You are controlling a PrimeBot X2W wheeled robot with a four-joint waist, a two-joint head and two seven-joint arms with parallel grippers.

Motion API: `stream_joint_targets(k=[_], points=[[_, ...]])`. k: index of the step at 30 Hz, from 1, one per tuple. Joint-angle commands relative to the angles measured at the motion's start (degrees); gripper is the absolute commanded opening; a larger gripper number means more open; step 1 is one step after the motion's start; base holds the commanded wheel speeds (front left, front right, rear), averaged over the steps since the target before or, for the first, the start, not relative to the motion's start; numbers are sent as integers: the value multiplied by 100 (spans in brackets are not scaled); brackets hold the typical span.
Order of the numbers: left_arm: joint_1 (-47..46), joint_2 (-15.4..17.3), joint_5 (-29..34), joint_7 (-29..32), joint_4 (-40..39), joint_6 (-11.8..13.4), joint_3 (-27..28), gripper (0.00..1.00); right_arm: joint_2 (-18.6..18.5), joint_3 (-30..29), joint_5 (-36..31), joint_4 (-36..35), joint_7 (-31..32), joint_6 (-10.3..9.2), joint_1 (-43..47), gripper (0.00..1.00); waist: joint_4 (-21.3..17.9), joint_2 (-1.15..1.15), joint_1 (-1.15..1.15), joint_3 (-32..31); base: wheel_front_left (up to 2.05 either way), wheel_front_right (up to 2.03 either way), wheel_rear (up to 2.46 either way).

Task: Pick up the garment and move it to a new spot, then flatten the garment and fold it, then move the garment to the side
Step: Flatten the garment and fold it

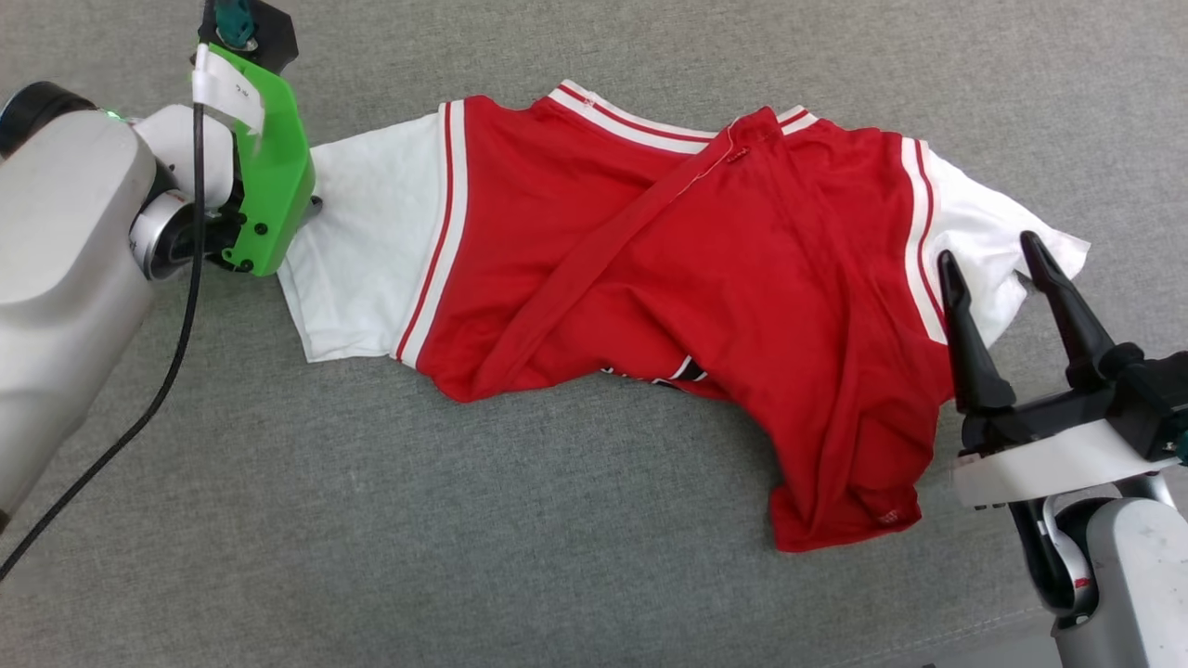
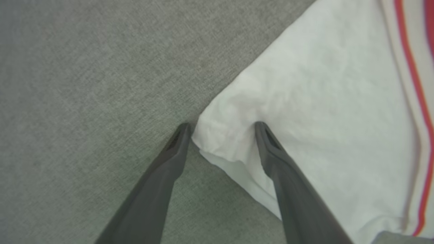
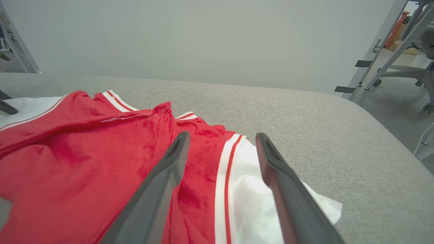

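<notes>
**Desk** [image 1: 557,520]: grey woven cover, and it carries everything listed here.

**Garment** [image 1: 705,278]: lies mid-desk, with its long axis running left to right across the head view, sleeve to sleeve. It is not flat. A diagonal fold crosses the red body and the hem is bunched toward the robot on the right. A sliver of black print [image 1: 682,371] shows at the lower edge.

**Right tool** [image 1: 988,249]: fingers apart and holding nothing. It sits at the garment's right end, pointing over the right white sleeve [image 3: 257,203]. It appears to be above the cloth, though contact cannot be judged.

**Left tool** [image 2: 222,127]: fingers apart and not clamped. They straddle the corner of the left white sleeve [image 1: 367,241], one tip on bare desk and the other on the sleeve, with puckered cloth between.

**Green mount** [image 1: 269,176] and **black cable** [image 1: 176,325]: on the left arm, clear of the cloth.

**Note:** each arm stands at its own sleeve end, and the left is the closer. Closing it would likely take the corner. Nothing stands in the way.
</notes>
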Motion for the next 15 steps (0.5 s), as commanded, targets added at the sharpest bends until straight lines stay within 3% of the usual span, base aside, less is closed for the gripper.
stream_joint_targets(k=[1,6,9,15], points=[[258,-6,-73,116,54,-16,-318,0,-32,-47,7,28,-39,-5,-74,100,5,0,0,-7,0,0,0],[144,164,-306,-533,-58,-16,-496,0,-164,-294,87,25,-76,-5,-102,100,153,0,0,-187,0,0,0],[-8,470,-425,-1468,-223,-16,-547,0,-498,-650,124,-194,118,-5,-54,100,392,0,0,-483,0,0,0],[-74,851,-478,-2018,-403,-16,-548,0,-1177,-846,368,-432,872,-5,-214,100,626,0,0,-628,0,0,0]])
